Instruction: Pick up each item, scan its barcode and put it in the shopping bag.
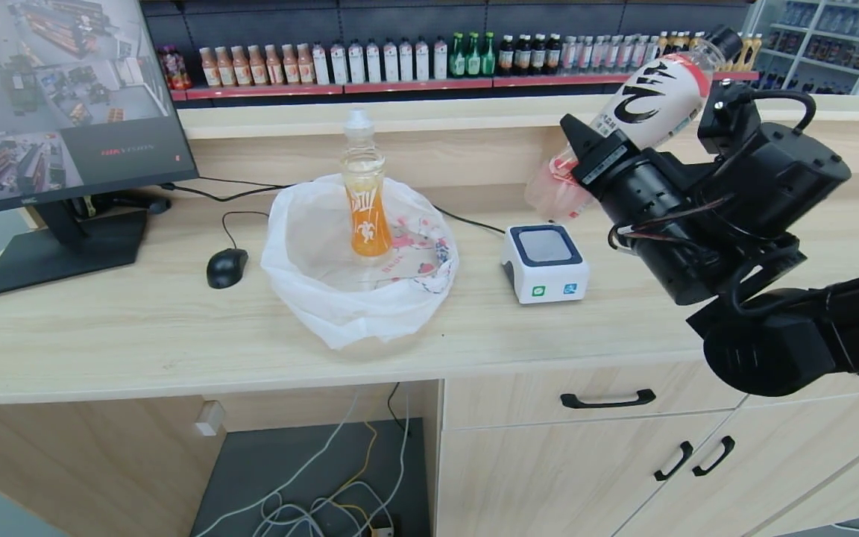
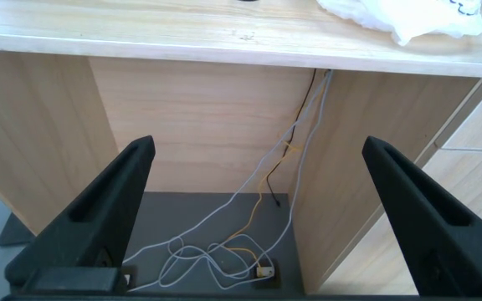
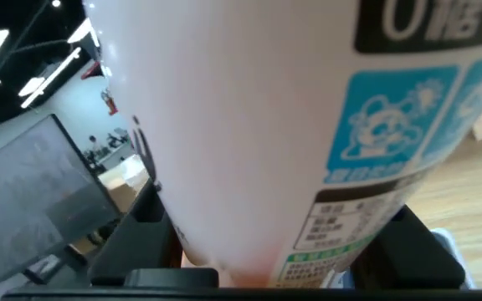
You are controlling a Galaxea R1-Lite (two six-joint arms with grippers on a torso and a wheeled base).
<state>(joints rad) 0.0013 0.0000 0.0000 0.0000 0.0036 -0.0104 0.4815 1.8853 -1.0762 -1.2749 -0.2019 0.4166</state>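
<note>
**Edges and free space**
- The counter (image 1: 139, 328) has a straight front edge. A raised back ledge (image 1: 265, 119) runs along its far side.
- Bare counter surface lies at 6 o'clock from the mouse (image 1: 226, 267) and at 6 o'clock from the scanner (image 1: 545, 262), out to the front edge.
- The monitor (image 1: 57, 97) stands at 10 o'clock from the shopping bag (image 1: 359, 261). The mouse lies at 9 o'clock from the bag, near it but apart.
- The scanner sits at 3 o'clock from the bag, just beside it, with its window facing up.
- The bag's lower fold comes close to the front edge.
- Under the counter, an open bay holds loose cables (image 2: 241, 226). Drawers (image 1: 593, 403) close off the front at 4 o'clock from the bag.
- The left gripper (image 2: 258, 209) hangs in front of this bay, slightly above counter height. Its jaws are spread wide with nothing between them.

**Containers and contents**
- The shopping bag is white and its mouth is open upward. An orange bottle (image 1: 365, 194) stands upright inside it, with its neck above the bag rim.
- The right gripper (image 1: 599, 145) is raised at 1 o'clock from the scanner. Its jaws are clamped on the lower body of a white-labelled bottle (image 1: 646, 97).
- This bottle is tilted in the air: the cap points to 1 o'clock and the pink base to 7 o'clock, above and behind the scanner. The right wrist view shows its printed label at close range.
- A shelf (image 1: 437, 82) of bottles stands behind the counter.
</note>
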